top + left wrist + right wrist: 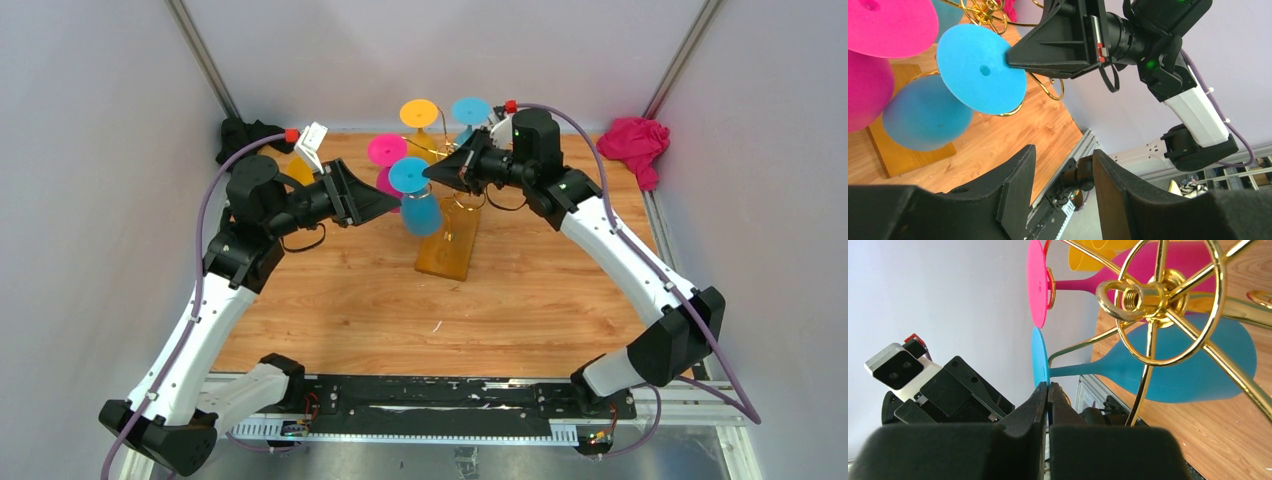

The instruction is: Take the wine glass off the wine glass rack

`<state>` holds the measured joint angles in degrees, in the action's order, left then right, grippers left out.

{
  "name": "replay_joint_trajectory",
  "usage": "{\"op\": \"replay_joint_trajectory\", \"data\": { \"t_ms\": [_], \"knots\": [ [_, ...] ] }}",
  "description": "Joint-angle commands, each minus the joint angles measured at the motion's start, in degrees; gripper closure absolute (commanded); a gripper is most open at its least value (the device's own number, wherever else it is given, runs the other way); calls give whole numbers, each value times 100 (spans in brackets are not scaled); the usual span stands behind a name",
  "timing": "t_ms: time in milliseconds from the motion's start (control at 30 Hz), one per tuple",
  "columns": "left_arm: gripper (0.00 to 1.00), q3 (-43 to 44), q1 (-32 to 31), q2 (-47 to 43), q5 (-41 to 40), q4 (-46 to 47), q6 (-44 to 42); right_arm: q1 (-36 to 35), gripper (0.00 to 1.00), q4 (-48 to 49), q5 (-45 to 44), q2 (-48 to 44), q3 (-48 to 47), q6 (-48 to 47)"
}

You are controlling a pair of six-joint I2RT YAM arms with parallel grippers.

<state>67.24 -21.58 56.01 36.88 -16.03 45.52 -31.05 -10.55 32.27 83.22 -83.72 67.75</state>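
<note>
At the rack (pixel 447 250), right arm (pixel 610 245) outstretched (jaws pinching blue glass (pixel 421 212))

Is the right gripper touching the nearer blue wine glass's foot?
Touching. Right wrist view: the right gripper is shut on the foot rim of the nearer blue wine glass, no gap.

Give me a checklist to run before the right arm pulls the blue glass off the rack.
1. Grasp: right gripper shut on the foot of the blue wine glass: ok, though only at the rim.
2. Stem hanging in a wire arm of the wine glass rack: ok, the glass is not yet off.
3. Clearance from the pink wine glass: not ok, it hangs right alongside.
4. Other arm: left gripper open and empty: ok.
5. Pinch firm enough for the pull: cannot tell.
</note>
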Motion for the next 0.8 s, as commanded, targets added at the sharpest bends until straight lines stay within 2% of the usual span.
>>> {"op": "replay_joint_trajectory", "data": {
  "t_ms": [0,767],
  "knots": [
    [49,61,-48,-68,95,-62,-85,41,100,54,-192,-35,-216,-67],
    [49,-64,-48,-108,38,-59,-36,528,100,5,-203,-1115,629,-16]
  ]
}}
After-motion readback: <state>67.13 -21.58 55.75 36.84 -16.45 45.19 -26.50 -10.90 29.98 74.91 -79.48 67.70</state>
